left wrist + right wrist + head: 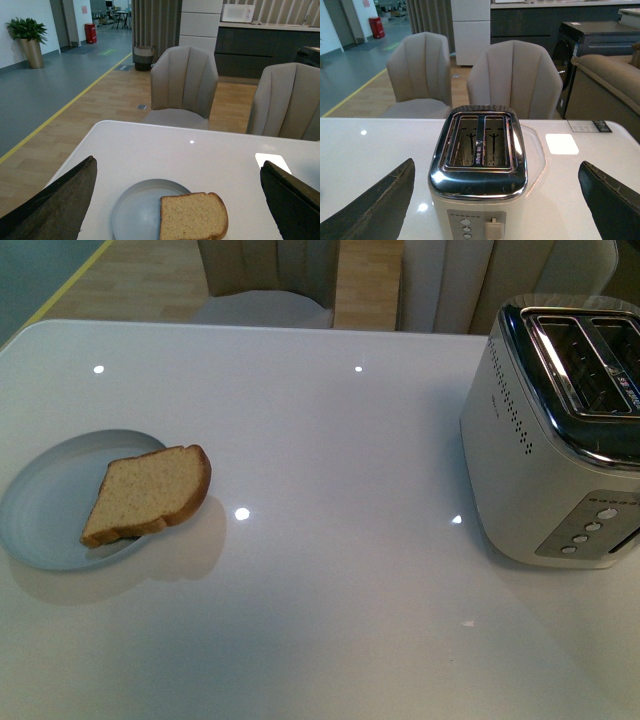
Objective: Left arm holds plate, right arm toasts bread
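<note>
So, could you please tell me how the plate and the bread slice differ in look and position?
The plate is round and pale blue-grey; the bread is light brown with a darker crust. The plate is wider, yet the bread overhangs its rim toward the toaster. The plate sits on the table; the bread lies on the plate. Both are on the table's left side, untouched.

plate (45, 495): round, shallow, pale blue-grey, low rim, flat on white table (350, 540), left side. bread slice (150, 492): light brown, darker crust, lies flat on plate's right part, rounded top overhanging rim. left gripper (178, 165), right gripper (497, 164): fingers spread wide, holding nothing.
</note>
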Tool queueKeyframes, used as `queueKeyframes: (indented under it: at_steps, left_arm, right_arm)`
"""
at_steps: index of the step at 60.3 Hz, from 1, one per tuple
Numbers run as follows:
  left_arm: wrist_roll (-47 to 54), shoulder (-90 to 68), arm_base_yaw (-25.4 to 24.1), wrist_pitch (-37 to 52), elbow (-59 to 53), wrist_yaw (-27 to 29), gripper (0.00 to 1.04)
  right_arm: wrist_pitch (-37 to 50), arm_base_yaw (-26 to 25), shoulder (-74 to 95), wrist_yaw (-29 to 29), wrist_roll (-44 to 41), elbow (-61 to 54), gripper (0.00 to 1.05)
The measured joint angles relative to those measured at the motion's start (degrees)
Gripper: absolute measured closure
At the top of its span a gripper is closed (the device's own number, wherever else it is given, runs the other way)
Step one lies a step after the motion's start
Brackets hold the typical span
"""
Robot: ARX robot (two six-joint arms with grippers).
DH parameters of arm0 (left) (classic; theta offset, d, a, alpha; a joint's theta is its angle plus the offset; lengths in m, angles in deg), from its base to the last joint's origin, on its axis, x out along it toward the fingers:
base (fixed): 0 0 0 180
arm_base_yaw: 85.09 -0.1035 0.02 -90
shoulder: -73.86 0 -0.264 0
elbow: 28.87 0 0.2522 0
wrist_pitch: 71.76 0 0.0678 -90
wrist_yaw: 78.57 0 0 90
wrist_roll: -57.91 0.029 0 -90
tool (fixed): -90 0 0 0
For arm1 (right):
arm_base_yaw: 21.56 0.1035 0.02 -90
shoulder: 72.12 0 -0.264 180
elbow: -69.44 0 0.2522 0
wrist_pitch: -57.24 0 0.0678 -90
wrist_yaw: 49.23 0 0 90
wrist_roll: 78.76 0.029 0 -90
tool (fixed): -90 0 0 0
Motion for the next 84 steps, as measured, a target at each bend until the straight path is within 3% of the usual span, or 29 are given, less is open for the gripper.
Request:
queueKeyframes:
  at_steps: [30,32,33,34,37,41,45,53,62,70,84]
  left_arm:
    - [0.02,0.00,0.00,0.00,0.00,0.00,0.07]
    - [-1.07,-0.46,-0.44,-0.98,0.24,-1.31,0.07]
    - [-4.59,-2.10,-1.86,-4.85,1.64,-7.34,0.07]
    - [-6.69,-2.91,-2.32,-6.08,2.14,-8.92,0.07]
    - [-16.02,-9.27,-3.50,-8.72,4.13,-16.44,0.07]
    - [-24.09,-15.15,-3.98,-5.92,4.98,-20.00,0.07]
    - [-29.44,-24.94,-6.03,2.21,6.75,-22.77,0.07]
    - [-28.94,-46.38,-11.43,18.18,12.07,-26.53,0.07]
    - [-23.82,-70.79,-15.91,29.09,21.33,-26.43,0.07]
    - [-17.90,-90.77,-17.64,29.29,31.74,-25.27,0.07]
    - [-12.72,-111.32,-19.52,28.37,44.09,-22.49,0.07]
  right_arm:
    - [0.00,0.00,0.00,0.02,0.00,0.00,0.09]
    - [0.00,0.00,0.00,0.02,0.00,0.00,0.09]
    - [0.00,0.00,0.00,-0.02,0.00,0.00,0.09]
    - [0.00,0.00,0.00,-0.02,0.00,0.00,0.09]
    - [0.00,0.00,0.00,0.09,0.00,0.00,0.09]
    - [0.00,0.00,0.00,0.02,0.00,0.00,0.09]
    - [0.00,0.00,0.00,0.02,0.00,0.00,0.09]
    - [0.00,0.00,0.00,0.02,0.00,0.00,0.09]
    - [0.00,0.00,0.00,0.02,0.00,0.00,0.09]
    - [0.00,0.00,0.00,0.02,0.00,0.00,0.09]
    - [0.00,0.00,0.00,0.02,0.00,0.02,0.09]
